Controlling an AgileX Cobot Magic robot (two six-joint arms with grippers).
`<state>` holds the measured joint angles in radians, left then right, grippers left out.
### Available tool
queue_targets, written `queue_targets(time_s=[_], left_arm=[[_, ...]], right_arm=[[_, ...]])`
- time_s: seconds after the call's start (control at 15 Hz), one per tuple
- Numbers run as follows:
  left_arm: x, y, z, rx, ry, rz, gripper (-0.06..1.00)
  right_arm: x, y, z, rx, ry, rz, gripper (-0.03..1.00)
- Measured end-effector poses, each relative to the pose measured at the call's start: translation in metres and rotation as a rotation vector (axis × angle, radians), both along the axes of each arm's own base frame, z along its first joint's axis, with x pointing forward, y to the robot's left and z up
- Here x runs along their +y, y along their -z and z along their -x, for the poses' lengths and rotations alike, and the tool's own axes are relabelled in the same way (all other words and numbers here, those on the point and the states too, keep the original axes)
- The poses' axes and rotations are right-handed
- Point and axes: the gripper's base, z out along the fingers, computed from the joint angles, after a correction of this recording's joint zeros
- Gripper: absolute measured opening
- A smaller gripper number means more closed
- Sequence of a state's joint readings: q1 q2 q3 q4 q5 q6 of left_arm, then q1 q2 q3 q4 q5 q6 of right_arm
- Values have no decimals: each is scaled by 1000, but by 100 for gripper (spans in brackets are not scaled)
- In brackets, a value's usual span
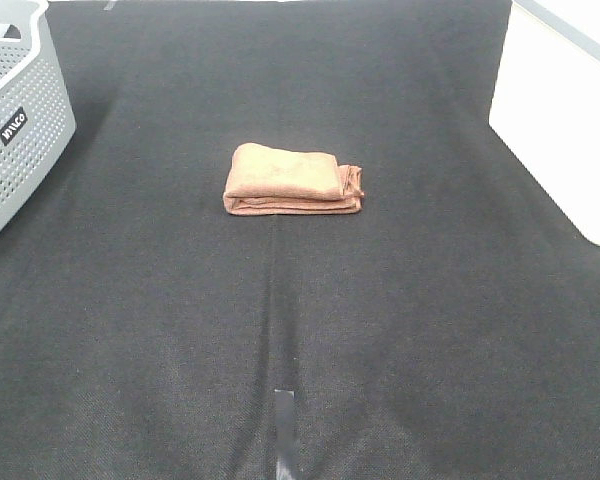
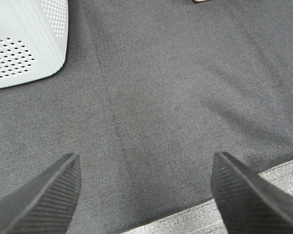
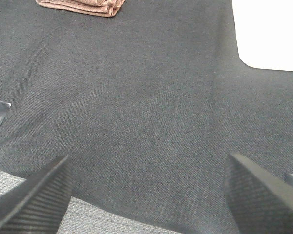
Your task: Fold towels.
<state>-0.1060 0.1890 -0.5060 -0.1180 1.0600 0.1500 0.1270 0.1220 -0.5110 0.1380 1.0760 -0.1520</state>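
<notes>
Fingers first: on our left end effector [image 2: 145, 195] the two dark ribbed fingers [image 2: 44, 200] were spread wide, with only bare desk between them. Our right end effector [image 3: 146, 195] was the same, fingers [image 3: 34, 200] far apart and holding nothing.

Both hung well up over the near edge of the desk [image 1: 430, 350], which had a dark cloth on it. Neither showed in the high view, so they sat well back from the middle.

Farther out lay the towel [image 1: 293, 180]. It was reddish-brown, already folded into a small thick pile, and it rested flat near the middle of the desk. Its long side ran across, from our left to our right. The layered edges showed on the near side and on our right end.

From our right wrist view, we saw a good piece of the towel [image 3: 83, 7] far ahead. From our left wrist view, only a tiny bit of it [image 2: 201, 1] peeked in. We could not really tell which arm was nearer. A white basket [image 1: 15, 110] stood far off on our left.

We think the folding was nearly done or done.
</notes>
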Motion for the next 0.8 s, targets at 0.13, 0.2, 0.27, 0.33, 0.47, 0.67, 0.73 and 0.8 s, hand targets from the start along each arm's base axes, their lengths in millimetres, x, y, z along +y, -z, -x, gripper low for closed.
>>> queue_targets(time_s=[0.13, 0.2, 0.27, 0.33, 0.47, 0.67, 0.73, 0.8], left_arm=[[0, 0, 0, 0, 0, 0, 71], [0, 0, 0, 0, -11, 0, 71], [1, 0, 0, -1, -34, 1, 71], [1, 0, 0, -3, -67, 1, 71], [3, -1, 6, -53, -127, 3, 71], [2, -2, 27, -190, -153, 7, 71], [2, -2, 28, -194, -153, 7, 71], [2, -2, 29, -197, -152, 9, 71]], right_arm=[[0, 0, 0, -3, 0, 0, 79], [0, 0, 1, -9, 8, -2, 79], [0, 0, 2, -12, 17, -4, 79], [0, 0, 1, -11, 44, -9, 79], [0, 0, 1, -13, 99, -10, 79], [0, 0, 5, -42, 108, -13, 79], [0, 0, 9, -67, 107, -16, 79], [0, 0, 13, -93, 106, -20, 79]])
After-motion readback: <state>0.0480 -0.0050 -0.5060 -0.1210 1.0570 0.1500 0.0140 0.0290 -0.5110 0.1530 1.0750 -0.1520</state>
